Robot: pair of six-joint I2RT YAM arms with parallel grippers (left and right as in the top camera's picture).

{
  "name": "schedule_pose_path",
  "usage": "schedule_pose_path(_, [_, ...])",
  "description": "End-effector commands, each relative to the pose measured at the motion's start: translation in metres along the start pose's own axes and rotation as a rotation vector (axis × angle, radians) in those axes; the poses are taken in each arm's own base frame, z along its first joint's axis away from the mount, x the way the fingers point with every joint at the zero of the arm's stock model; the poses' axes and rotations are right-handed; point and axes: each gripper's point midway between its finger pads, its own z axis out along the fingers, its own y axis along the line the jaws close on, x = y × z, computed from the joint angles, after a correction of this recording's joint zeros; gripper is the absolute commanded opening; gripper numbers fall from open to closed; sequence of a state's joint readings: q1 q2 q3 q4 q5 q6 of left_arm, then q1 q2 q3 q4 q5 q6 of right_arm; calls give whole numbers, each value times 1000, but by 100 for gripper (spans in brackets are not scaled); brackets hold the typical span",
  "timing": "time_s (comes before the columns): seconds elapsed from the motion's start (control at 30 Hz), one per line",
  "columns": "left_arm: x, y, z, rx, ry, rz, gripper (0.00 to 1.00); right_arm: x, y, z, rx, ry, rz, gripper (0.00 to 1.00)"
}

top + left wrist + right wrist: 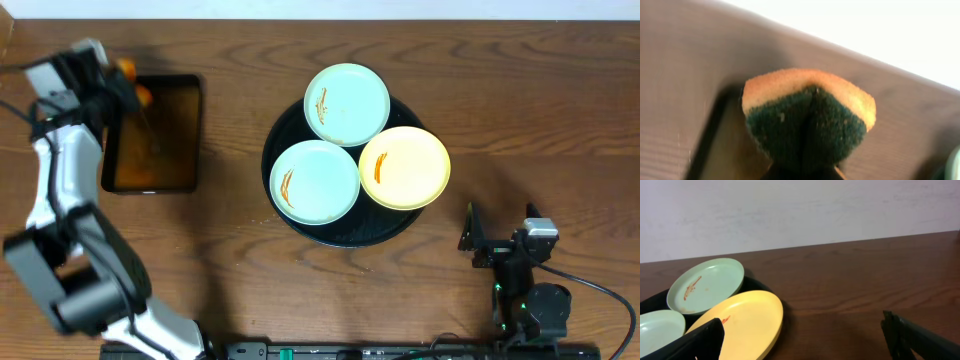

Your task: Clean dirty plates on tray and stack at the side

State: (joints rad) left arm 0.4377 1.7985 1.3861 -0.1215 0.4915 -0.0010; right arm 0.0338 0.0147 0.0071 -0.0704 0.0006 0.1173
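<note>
Plates sit three together on the black tray [300, 226] mid-surface: two mint ones [346, 103] [314, 181] and a yellow one [404, 167], each streaked orange. Left gripper [128, 82] hovers over the small tray of brown liquid [153, 135], pinching a sponge [807, 119]. Right gripper [497, 240] rests near the yellow plate, fingers spread wide and empty.

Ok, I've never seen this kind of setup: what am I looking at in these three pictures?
Two robot arms work at a wooden table. The overhead picture looks down. A round black tray carries three small plates: two mint plates and a yellow plate, all with orange smears. The other pictures come from cameras on each wrist. The left gripper holds a sponge over a small tray of brown liquid. The right gripper is open and empty.
</note>
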Motion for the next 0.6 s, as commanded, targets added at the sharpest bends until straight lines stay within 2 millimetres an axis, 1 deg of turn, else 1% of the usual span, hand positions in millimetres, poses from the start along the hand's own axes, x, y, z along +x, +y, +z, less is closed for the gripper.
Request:
schedule_pose_path(0.0, [-123, -79, -108, 147, -386, 219, 7, 0, -7, 0, 31, -2, -9, 99])
schedule_pose_path(0.07, [-149, -96, -142, 153, -504, 283, 7, 0, -7, 0, 31, -2, -9, 99])
schedule_pose_path(0.13, [-158, -105, -159, 156, -554, 311, 7, 0, -7, 0, 31, -2, -9, 99])
schedule_pose_path(0.17, [-158, -105, -160, 156, -554, 311, 7, 0, -7, 0, 31, -2, -9, 99])
schedule_pose_path(0.2, [-154, -103, -156, 153, -533, 304, 7, 0, -7, 0, 31, -2, -9, 99])
schedule_pose_path(0.23, [-146, -98, -147, 146, -500, 306, 7, 0, -7, 0, 31, -2, -9, 99])
schedule_pose_path(0.27, [-133, -89, -131, 127, -446, 316, 7, 0, -7, 0, 31, -2, -9, 99])
schedule_pose_path(0.3, [-124, -82, -120, 112, -409, 313, 7, 0, -7, 0, 31, -2, -9, 99])
schedule_pose_path(0.33, [-109, -68, -102, 82, -346, 298, 7, 0, -7, 0, 31, -2, -9, 99])
schedule_pose_path(0.4, [-61, -30, -55, 6, -173, 242, 7, 0, -7, 0, 31, -2, -9, 99])
schedule_pose_path(0.47, [-15, 4, -21, -72, -18, 172, 7, 0, -7, 0, 31, -2, -9, 99])
schedule_pose_path(0.5, [13, 20, -5, -94, 71, 132, 7, 0, -7, 0, 31, -2, -9, 99])
schedule_pose_path(0.53, [30, 28, 3, -96, 123, 105, 7, 0, -7, 0, 31, -2, -9, 99])
schedule_pose_path(0.57, [38, 31, 6, -97, 149, 92, 7, 0, -7, 0, 31, -2, -9, 99])
